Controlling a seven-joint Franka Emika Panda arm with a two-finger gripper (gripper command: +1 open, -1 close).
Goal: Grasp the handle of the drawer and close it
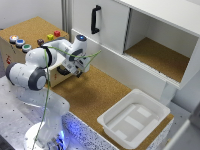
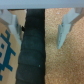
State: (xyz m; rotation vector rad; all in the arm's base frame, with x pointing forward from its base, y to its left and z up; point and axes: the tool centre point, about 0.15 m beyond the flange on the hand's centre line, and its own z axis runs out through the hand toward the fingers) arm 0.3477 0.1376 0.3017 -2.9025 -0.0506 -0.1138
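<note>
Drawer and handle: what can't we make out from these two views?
- Exterior view: drawer front partly hidden behind the arm, handle unclear; only the box top shows clearly.
- Exterior view: claw too small and blurred to read its opening.
- Wrist view: blurred; the dark strip can't be identified. Fingers apart, touching nothing.

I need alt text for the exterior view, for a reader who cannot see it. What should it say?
A white robot arm reaches its pincer toward the front of a tan box with coloured buttons on a cork-topped table. Behind stands a white cabinet with a black bar handle, and a white tub sits at the table edge.
</note>
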